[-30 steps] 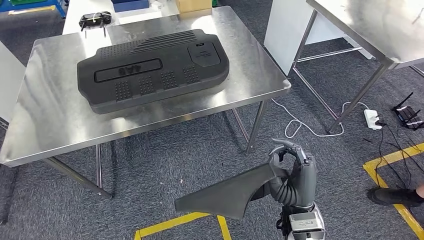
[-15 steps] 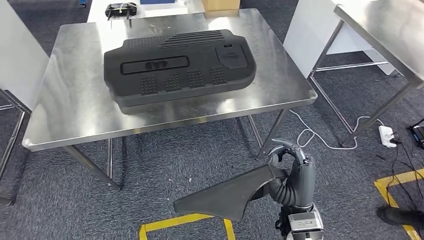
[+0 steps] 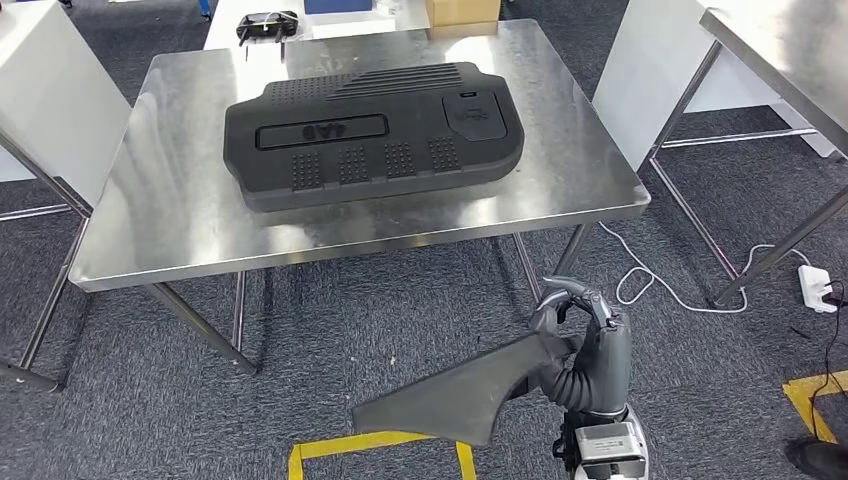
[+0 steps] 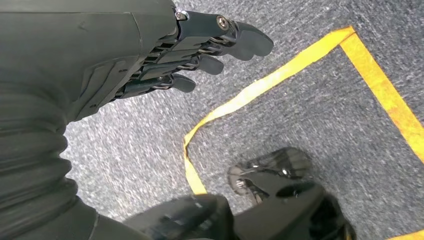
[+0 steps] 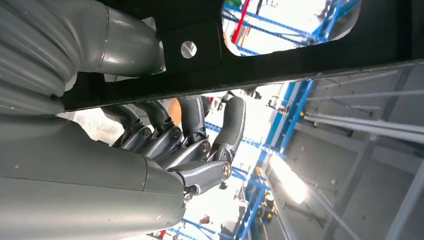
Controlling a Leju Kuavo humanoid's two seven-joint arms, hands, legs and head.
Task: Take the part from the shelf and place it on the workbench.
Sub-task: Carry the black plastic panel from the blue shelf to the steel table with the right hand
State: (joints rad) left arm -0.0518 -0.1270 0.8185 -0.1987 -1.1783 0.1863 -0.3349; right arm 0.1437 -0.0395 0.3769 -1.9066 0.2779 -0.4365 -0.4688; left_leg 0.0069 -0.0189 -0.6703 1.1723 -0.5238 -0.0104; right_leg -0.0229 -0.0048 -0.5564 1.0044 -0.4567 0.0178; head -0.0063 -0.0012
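One flat dark-grey flared part [image 3: 460, 395]

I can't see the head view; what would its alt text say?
The robot's right hand holds a flat dark grey plastic part above grey carpet. Ahead stands a steel workbench bearing a large black ribbed cover.

Right hand [image 3: 585, 335] raised upright on its silver arm, grey fingers [image 5: 200, 142] curled over the edge of a flat dark-grey winged plastic part [image 3: 455, 390] jutting out sideways from it, left hand [image 4: 150, 60] hanging low, dark fingers [image 4: 220, 37] extended, slightly apart, holding nothing
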